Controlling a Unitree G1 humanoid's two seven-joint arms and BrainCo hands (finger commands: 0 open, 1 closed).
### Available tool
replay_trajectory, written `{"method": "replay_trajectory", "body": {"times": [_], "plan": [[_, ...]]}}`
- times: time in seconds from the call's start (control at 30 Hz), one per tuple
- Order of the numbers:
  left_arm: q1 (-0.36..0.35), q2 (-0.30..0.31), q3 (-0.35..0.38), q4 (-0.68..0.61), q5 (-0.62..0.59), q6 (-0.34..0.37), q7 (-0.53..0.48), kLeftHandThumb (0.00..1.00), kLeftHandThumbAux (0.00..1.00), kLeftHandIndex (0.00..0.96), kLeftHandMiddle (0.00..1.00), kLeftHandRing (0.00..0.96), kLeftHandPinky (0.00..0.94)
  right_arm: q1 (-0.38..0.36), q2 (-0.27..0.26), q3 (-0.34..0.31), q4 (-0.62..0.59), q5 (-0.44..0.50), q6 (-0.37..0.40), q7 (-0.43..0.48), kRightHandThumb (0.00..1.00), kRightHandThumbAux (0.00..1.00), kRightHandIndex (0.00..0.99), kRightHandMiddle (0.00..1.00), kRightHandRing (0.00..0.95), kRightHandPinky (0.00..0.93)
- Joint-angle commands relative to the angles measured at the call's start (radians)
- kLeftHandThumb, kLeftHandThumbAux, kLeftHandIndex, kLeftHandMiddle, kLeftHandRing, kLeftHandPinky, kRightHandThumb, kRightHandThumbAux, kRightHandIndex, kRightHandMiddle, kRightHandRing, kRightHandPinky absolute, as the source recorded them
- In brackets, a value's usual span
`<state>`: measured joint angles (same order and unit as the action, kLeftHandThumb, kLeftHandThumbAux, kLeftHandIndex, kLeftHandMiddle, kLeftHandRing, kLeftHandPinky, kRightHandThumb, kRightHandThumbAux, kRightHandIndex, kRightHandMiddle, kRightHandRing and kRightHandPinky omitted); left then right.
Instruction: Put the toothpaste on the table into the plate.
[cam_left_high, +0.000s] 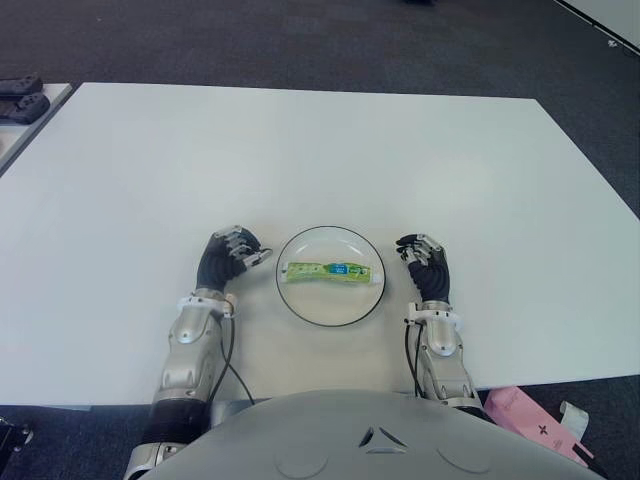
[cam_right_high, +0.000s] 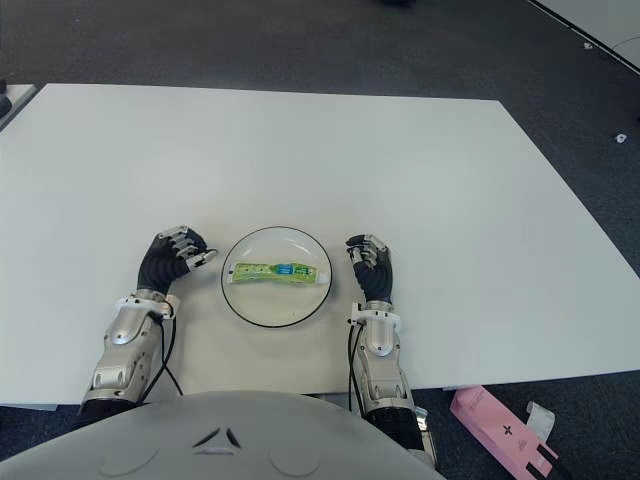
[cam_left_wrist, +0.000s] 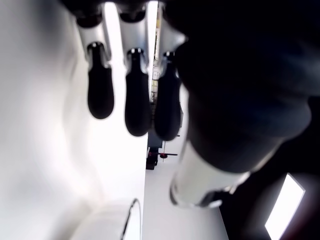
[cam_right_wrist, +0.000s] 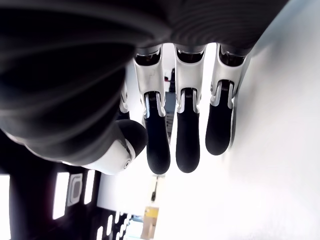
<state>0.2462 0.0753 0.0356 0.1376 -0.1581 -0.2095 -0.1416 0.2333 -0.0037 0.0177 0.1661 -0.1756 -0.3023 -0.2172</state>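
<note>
A: Toothpaste tube (cam_left_high: 331, 271), where is it from the head camera?
B: Lying flat across the white plate (cam_left_high: 300, 303) on the white table (cam_left_high: 320, 160), between both hands.
A: Left wrist view?
B: The left hand (cam_left_high: 233, 255), just left of the plate, shows loose fingers (cam_left_wrist: 137, 100) gripping nothing.
A: Right wrist view?
B: The right hand (cam_left_high: 424, 264), just right of the plate, has relaxed fingers (cam_right_wrist: 187, 135), also empty.
</note>
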Motion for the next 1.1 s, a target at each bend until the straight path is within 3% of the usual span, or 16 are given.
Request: {"method": "replay_trajectory", "body": {"times": [0.03, 0.53, 0.57, 0.63, 0.73, 0.87, 1.1], "plan": [[0.026, -0.009, 0.002, 0.022, -0.016, 0.014, -0.029, 0.009, 0.993, 0.579, 0.611, 0.593, 0.576, 0.004, 0.005, -0.004, 0.001, 0.0, 0.026, -0.001, 0.695, 0.737, 0.42, 0.464, 0.455, 0.445], [0.039, -0.023, 0.0, 0.029, 0.004, 0.001, -0.012, 0.0, 0.986, 0.584, 0.643, 0.624, 0.59, -0.008, -0.002, 0.003, 0.034, -0.004, -0.032, 0.005, 0.692, 0.74, 0.419, 0.471, 0.465, 0.477], [0.039, -0.023, 0.001, 0.029, 0.006, 0.0, -0.01, 0.249, 0.891, 0.53, 0.641, 0.621, 0.586, -0.008, -0.003, 0.003, 0.033, -0.004, -0.031, 0.006, 0.692, 0.74, 0.419, 0.471, 0.465, 0.48], [0.04, -0.024, 0.002, 0.03, 0.009, -0.001, -0.009, 0.467, 0.808, 0.483, 0.638, 0.618, 0.583, -0.008, -0.003, 0.003, 0.033, -0.004, -0.03, 0.006, 0.691, 0.741, 0.419, 0.471, 0.464, 0.482], [0.039, -0.028, 0.004, 0.034, 0.013, 0.001, -0.001, 0.62, 0.749, 0.45, 0.637, 0.616, 0.58, -0.008, -0.002, 0.003, 0.034, -0.002, -0.028, 0.006, 0.691, 0.741, 0.419, 0.472, 0.466, 0.477], [0.037, -0.032, 0.007, 0.037, 0.019, 0.007, 0.012, 0.68, 0.727, 0.437, 0.641, 0.62, 0.581, -0.01, -0.001, 0.002, 0.037, 0.0, -0.03, 0.006, 0.691, 0.741, 0.42, 0.473, 0.468, 0.475], [0.034, -0.042, 0.013, 0.049, 0.034, -0.009, 0.036, 0.695, 0.721, 0.433, 0.648, 0.627, 0.59, -0.012, -0.001, 0.001, 0.039, 0.005, -0.032, 0.008, 0.693, 0.74, 0.42, 0.474, 0.466, 0.472]]}}
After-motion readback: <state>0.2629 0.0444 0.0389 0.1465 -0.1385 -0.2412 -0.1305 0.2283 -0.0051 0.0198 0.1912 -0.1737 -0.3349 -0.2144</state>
